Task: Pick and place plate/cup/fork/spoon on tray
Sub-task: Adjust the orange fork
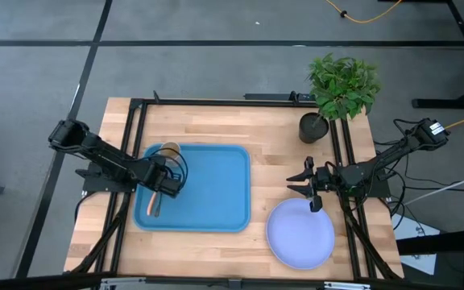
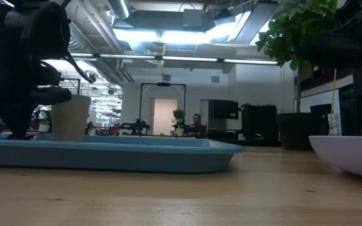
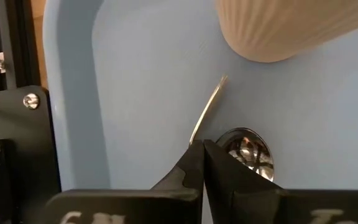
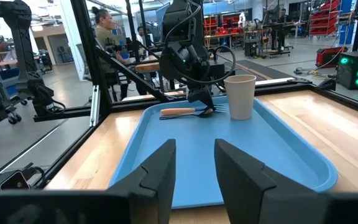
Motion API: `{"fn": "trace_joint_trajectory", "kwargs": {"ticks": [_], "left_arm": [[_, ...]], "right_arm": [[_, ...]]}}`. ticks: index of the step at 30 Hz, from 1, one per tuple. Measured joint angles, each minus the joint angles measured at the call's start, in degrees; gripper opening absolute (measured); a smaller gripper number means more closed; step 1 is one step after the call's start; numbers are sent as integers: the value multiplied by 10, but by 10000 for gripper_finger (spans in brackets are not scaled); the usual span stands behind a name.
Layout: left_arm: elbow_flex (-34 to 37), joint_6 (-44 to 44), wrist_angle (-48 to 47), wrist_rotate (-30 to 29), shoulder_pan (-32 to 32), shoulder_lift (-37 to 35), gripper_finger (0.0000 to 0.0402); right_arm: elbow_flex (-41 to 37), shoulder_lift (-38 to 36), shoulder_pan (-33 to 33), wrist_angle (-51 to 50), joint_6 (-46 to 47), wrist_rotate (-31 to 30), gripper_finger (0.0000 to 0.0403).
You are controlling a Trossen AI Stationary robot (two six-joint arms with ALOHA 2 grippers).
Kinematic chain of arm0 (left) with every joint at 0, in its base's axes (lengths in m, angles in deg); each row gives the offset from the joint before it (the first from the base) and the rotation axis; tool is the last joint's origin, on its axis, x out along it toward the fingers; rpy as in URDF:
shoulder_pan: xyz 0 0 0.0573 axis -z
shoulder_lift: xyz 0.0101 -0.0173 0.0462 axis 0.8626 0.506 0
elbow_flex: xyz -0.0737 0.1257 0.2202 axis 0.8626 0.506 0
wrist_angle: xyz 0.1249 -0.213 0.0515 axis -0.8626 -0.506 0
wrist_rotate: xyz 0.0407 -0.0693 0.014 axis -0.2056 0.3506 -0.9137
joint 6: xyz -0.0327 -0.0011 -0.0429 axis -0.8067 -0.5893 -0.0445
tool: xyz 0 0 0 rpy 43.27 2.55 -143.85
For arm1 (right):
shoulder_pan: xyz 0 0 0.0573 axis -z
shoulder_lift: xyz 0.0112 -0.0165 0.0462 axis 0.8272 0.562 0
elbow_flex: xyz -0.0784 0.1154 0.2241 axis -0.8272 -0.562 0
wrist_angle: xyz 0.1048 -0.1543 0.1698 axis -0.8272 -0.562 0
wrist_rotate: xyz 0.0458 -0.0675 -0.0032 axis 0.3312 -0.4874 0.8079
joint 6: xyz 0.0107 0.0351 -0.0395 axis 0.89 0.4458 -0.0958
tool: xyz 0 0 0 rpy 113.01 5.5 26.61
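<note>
Left gripper [image 1: 171, 182] pinched tight on thin, stiff, slippery spoon [image 3: 244, 148] over tray [image 1: 224, 201]; right gripper [image 1: 311, 190] partly open, best taking light rigid plate [image 1: 300, 234] by its rim.

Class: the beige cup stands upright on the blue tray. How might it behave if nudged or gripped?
The cup looks thin and paper-like, so probably light and easily crushed. Taller than wide, it may tip if pushed near its rim. On the smooth tray it could slide.
</note>
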Motion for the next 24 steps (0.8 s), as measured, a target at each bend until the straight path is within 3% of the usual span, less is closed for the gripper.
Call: {"fn": "trace_joint_trajectory", "kwargs": {"ticks": [24], "left_arm": [[0,-1,-41,17,0,0,0]], "right_arm": [[0,0,0,-26,5,0,115]]}}
